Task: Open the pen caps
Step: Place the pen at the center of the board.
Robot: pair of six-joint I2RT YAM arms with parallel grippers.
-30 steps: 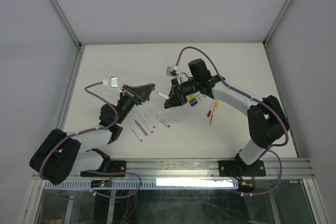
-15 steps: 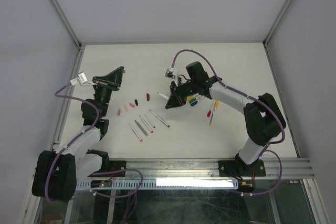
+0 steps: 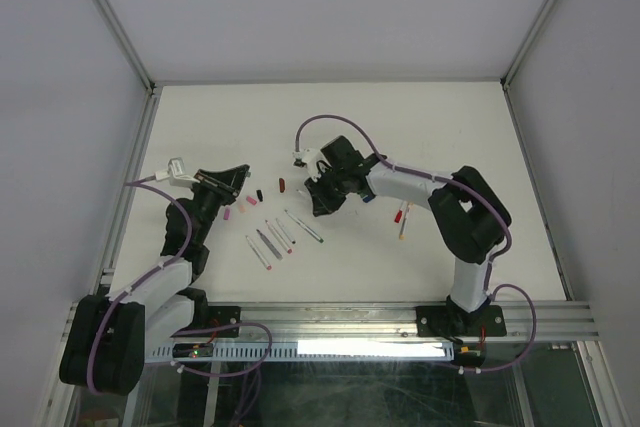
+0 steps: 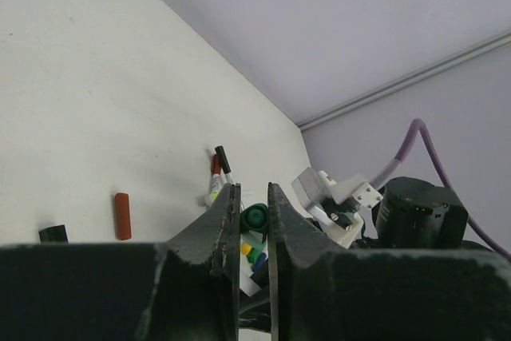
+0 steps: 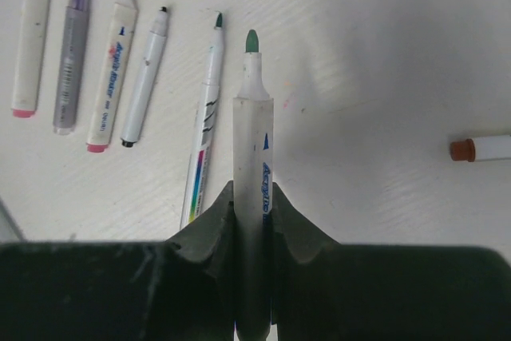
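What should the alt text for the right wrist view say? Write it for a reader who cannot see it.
The right end effector grips an uncapped green-tipped pen, tip pointing up the frame over the white table. Five more uncapped pens lie in a row to its left, and a red-brown pen end pokes in at the right edge.

The left tool (image 3: 225, 183) hangs over the left side of the worktop (image 3: 200, 117), pointing right. Just beside it runs a slanted row of five pen caps (image 3: 251, 200): three pink, one black (image 3: 261, 194) and one red (image 3: 282, 185). Nearer the arm bases, five uncapped pens (image 3: 279, 238) lie side by side, roughly parallel. The right tool (image 3: 322, 199) sits low at mid-worktop, just beyond the rightmost of these pens. Two capped pens (image 3: 401, 219) lie together to its right, one with a red cap. The left tool grips a green pen cap, the right an uncapped green-tipped pen.
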